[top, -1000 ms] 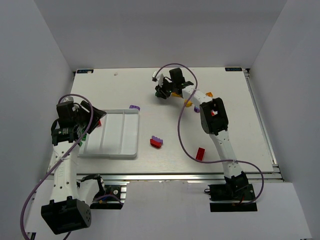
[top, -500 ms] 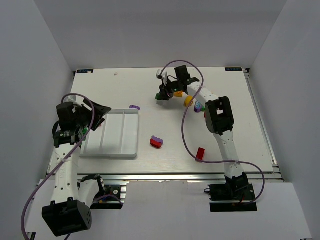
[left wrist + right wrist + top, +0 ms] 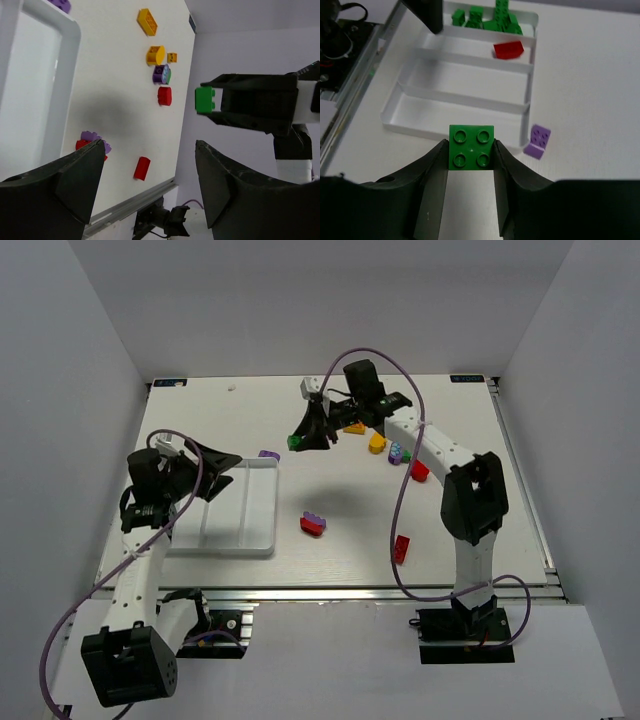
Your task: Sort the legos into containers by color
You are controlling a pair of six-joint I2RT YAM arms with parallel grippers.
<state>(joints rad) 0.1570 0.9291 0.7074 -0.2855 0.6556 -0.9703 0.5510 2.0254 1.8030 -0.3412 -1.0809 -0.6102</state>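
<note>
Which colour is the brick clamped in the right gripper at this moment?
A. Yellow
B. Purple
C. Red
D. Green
D: the right wrist view shows the right gripper shut on a green brick with four studs, and the left wrist view shows the same green brick between those fingers.

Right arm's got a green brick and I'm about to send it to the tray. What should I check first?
1. Green brick clamped squarely in right gripper: ok.
2. Brick lifted off the table: ok.
3. Target lane known: green pile sits in the tray's lane nearest the left arm: ok.
4. Left gripper clear of that lane: not ok, it hangs open over the tray.
5. Room left in that lane: cannot tell.
</note>
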